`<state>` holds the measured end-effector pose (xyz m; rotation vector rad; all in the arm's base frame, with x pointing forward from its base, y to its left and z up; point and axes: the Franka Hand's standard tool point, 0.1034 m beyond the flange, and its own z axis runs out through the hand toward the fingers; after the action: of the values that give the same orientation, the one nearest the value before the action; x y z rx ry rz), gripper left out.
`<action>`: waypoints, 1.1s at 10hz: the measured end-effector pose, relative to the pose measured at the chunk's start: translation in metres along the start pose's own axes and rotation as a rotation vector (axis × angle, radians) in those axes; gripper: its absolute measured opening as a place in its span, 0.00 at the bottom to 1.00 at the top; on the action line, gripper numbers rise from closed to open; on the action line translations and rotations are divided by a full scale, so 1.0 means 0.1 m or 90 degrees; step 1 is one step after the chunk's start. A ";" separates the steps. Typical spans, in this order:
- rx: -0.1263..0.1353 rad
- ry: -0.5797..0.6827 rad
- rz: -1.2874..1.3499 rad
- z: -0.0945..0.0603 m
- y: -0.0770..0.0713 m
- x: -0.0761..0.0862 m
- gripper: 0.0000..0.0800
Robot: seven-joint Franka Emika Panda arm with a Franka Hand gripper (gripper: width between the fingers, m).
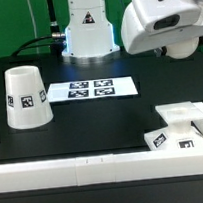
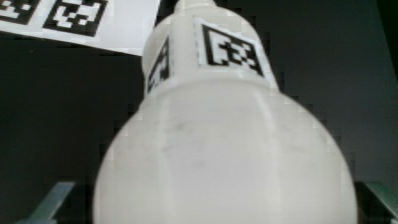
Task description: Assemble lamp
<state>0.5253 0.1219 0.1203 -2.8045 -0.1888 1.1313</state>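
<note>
In the wrist view the white lamp bulb (image 2: 214,140) fills the picture. Its round body sits between my fingers and its neck with black-and-white tags (image 2: 231,48) points away. My gripper (image 2: 210,205) is shut on the bulb, with dark fingertips (image 2: 54,202) showing at either side of it. In the exterior view the tapered shade (image 1: 27,97) stands upright at the left. The flat square base (image 1: 188,119) with tags lies at the right front. My arm's white wrist (image 1: 162,21) hangs above the base. A finger and the bulb partly show there.
The marker board (image 1: 91,89) lies flat mid-table, and its corner shows in the wrist view (image 2: 54,14). A white rail (image 1: 86,169) runs along the table's front edge. The arm's pedestal (image 1: 88,35) stands at the back.
</note>
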 end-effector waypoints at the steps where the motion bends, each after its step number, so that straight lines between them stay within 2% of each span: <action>1: -0.001 0.051 0.001 -0.06 0.00 0.08 0.72; 3: -0.006 0.142 0.004 -0.11 0.00 0.13 0.72; 4: -0.007 0.197 0.007 -0.17 0.03 0.22 0.72; 5: 0.008 0.223 0.008 -0.26 0.07 0.20 0.72; 6: 0.023 0.265 0.014 -0.43 0.14 0.20 0.72; 7: 0.023 0.304 0.019 -0.54 0.19 0.20 0.72; 11: 0.002 0.503 0.025 -0.58 0.22 0.31 0.72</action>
<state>0.5896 0.1019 0.1372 -3.0009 -0.0532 -0.0315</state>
